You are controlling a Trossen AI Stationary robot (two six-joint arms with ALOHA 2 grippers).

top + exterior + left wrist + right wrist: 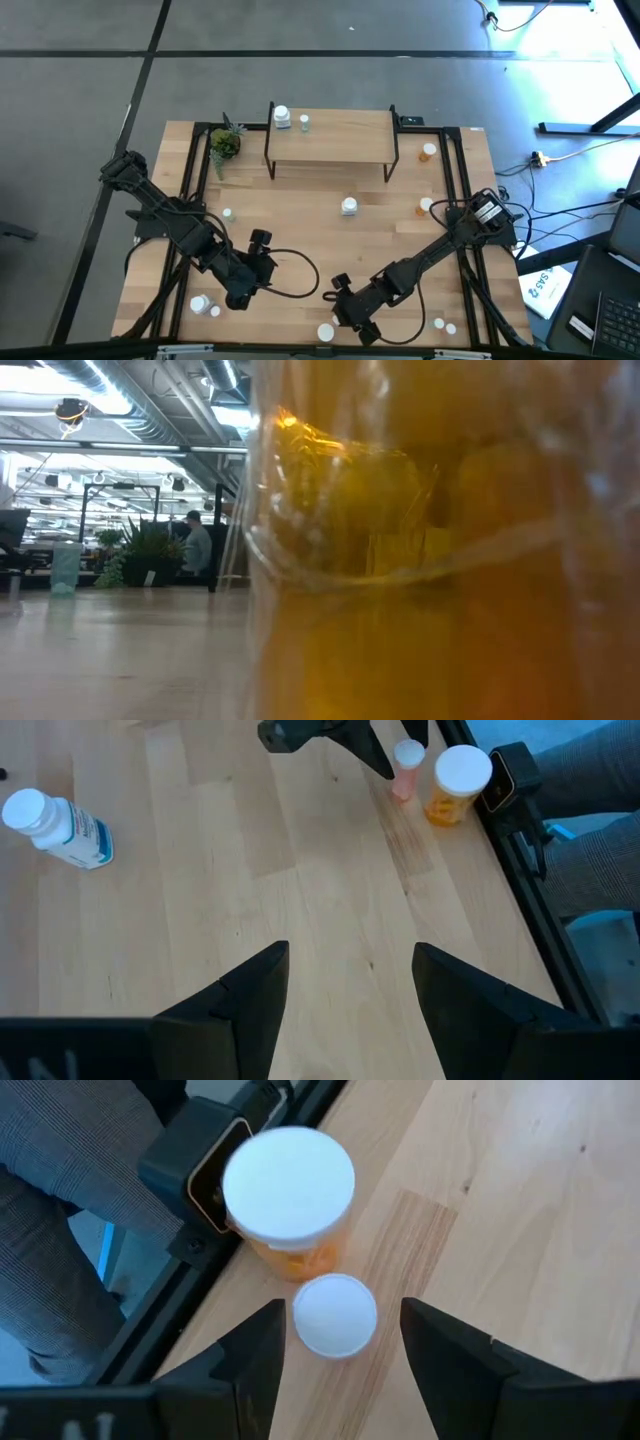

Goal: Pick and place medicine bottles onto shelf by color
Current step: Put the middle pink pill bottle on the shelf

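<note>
A small pink bottle with a white cap (335, 1315) stands upright on the table near its front edge, close beside a larger orange bottle (292, 1190). My right gripper (340, 1325) is open and tilted down over the pink bottle, with one finger on each side of its cap and a narrow gap showing. The orange bottle fills much of the low view (440, 560). My left gripper (350, 960) hangs open over bare wood, left of the right gripper (345, 318). The shelf (330, 140) at the far side carries a white bottle (282, 117) and a small pale green one (304, 122).
A white bottle with a blue label (55, 825) stands upright near my left gripper. More bottles stand scattered (349, 206) (428, 151) (200, 302) (445, 326). A potted plant (225, 145) stands left of the shelf. A person's grey clothing (70, 1200) shows beyond the black front rail.
</note>
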